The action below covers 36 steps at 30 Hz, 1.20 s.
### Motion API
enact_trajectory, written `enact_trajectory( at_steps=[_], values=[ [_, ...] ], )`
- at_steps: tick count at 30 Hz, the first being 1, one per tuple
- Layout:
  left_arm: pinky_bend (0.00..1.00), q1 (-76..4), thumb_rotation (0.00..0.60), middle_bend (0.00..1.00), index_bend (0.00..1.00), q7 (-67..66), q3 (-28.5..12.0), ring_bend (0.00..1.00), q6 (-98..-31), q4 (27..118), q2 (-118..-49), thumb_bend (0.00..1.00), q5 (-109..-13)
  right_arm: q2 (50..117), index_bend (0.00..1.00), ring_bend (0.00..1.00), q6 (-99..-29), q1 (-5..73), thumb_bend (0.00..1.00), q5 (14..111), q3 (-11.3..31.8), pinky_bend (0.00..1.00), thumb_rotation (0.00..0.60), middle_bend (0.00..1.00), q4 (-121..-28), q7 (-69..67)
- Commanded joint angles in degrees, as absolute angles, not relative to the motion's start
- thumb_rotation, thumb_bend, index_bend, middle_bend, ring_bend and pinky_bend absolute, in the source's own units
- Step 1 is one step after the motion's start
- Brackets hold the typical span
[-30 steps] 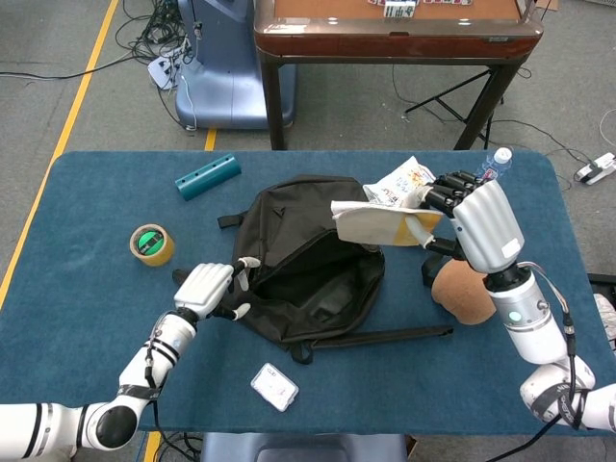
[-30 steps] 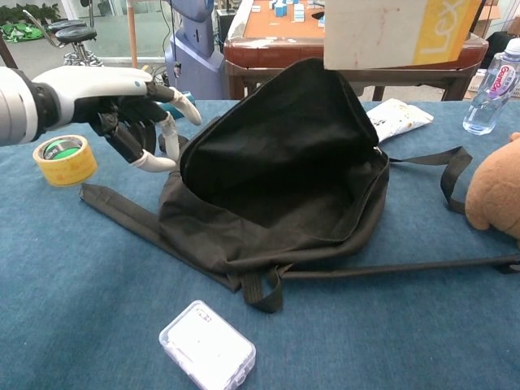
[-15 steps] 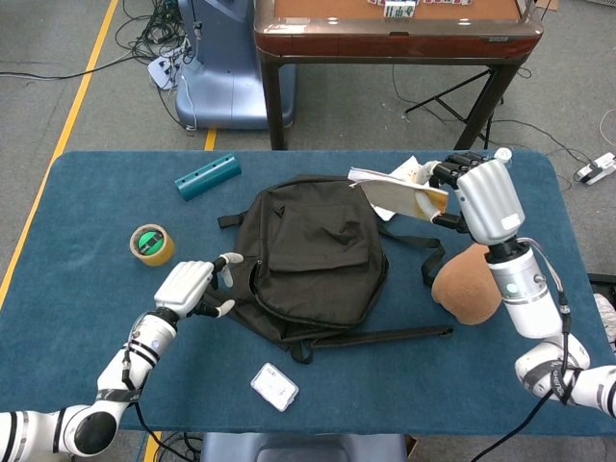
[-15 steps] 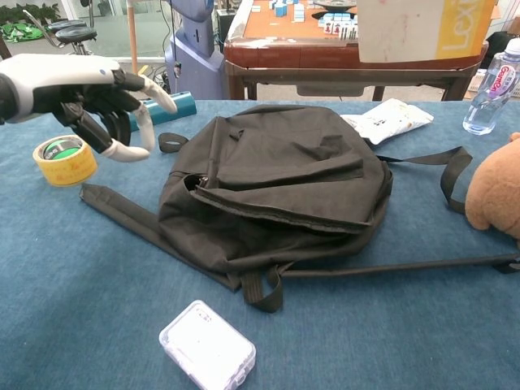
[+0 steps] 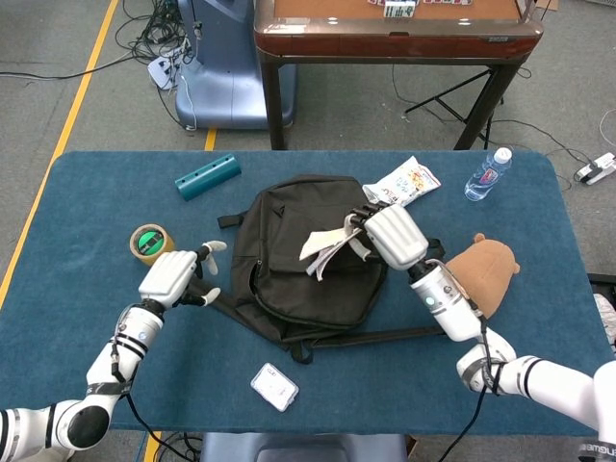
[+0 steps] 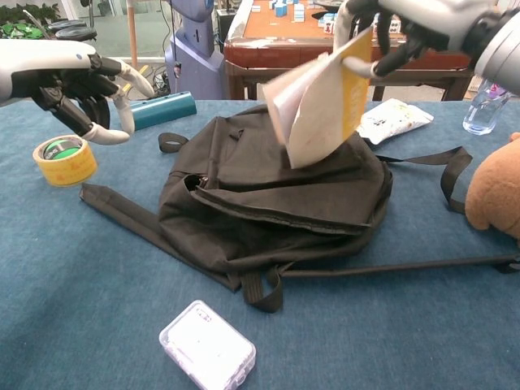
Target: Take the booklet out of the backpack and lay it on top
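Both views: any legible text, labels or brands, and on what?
Nothing reads cleanly.
Water bottle: pink label with lettering, cut off at the frame edge, unreadable.
Booklet in the right hand: yellow band, no lettering legible now.
Snack packet: print too small.
Tape roll: green core mark, too blurred.
Clear case: no text visible.

I see the black backpack [image 5: 308, 255] lying flat mid-table, and my right hand [image 5: 393, 236] over its right side gripping the booklet [image 5: 327, 247], whose pages hang tilted above the bag. My left hand [image 5: 171, 278] sits left of the bag, holding nothing, fingers apart. Also listed: tape roll [image 5: 151, 243], teal block [image 5: 207, 176], bottle [image 5: 487, 174], brown plush [image 5: 486, 272], white packet [image 5: 405, 182], small clear box [image 5: 274, 387].
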<state>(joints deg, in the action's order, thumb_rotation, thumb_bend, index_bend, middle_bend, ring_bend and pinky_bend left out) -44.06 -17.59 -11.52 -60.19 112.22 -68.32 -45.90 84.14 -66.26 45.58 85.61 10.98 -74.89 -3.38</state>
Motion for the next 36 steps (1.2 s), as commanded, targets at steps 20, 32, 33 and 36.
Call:
enact_trajectory(
  at_steps=[20,32,33,36],
  values=[
    [0.37,-34.82,0.600,0.42,0.22,-4.14,-9.44,0.47,-60.13,105.49,-62.72,0.32,-51.12,58.90,0.00,0.00,-71.34,33.70,0.31,95.58,-0.81,0.00,0.600,0.02,-102.40,-14.72],
    [0.36,-24.71,0.600,0.42,0.23,-2.22,-5.66,0.47,-73.66,101.29,-62.72,0.32,-63.39,59.59,0.37,0.29,-85.60,20.15,0.35,90.78,-0.49,0.33,0.600,0.39,-96.19,3.00],
    [0.36,-23.81,0.600,0.42,0.23,-2.12,-5.24,0.47,-74.96,100.86,-62.98,0.32,-64.54,59.67,0.37,0.29,-85.89,19.22,0.36,90.09,-0.75,0.33,0.600,0.39,-95.62,2.76],
    [0.36,-20.91,0.600,0.42,0.25,-2.36,-3.25,0.47,-78.64,99.82,-63.26,0.32,-68.67,60.05,0.37,0.29,-87.22,16.21,0.36,88.37,-1.48,0.33,0.600,0.39,-93.77,1.96]
  ],
)
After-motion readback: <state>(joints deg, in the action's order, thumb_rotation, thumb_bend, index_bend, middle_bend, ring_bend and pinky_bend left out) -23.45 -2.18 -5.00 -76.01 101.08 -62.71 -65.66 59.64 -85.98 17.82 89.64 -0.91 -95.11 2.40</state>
